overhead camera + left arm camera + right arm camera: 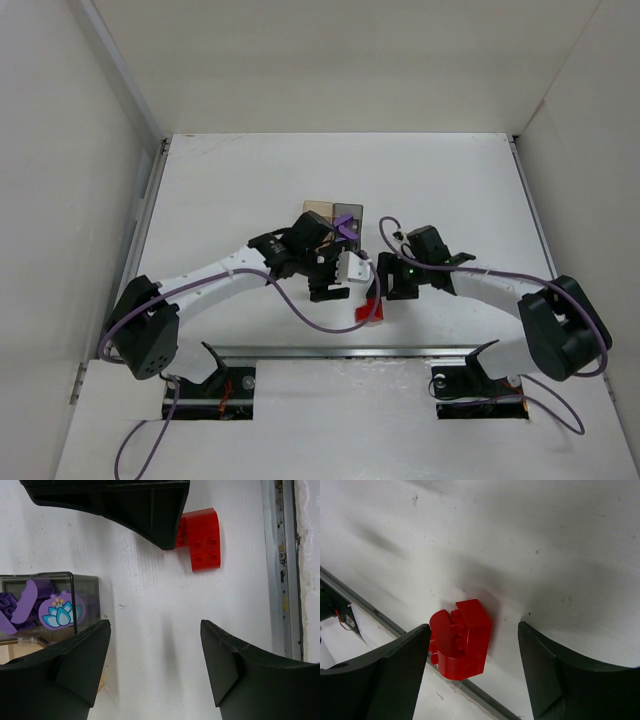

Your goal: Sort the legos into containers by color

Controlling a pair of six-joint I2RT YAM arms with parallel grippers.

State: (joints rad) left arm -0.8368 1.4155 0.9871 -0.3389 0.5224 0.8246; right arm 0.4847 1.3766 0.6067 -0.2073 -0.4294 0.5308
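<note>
Red lego (462,640) inside spread right gripper (474,630); lotus-printed purple lego (62,611) before spread left gripper (155,625).

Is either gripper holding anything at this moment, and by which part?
Nothing is held. The right gripper straddles the red brick on the table, one finger clear of it; the left gripper is empty.

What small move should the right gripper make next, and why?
Probably shut on the red brick. The right gripper has open jaws on either side of it, with a gap showing on one side, so the brick lies ungripped on the table.
</note>
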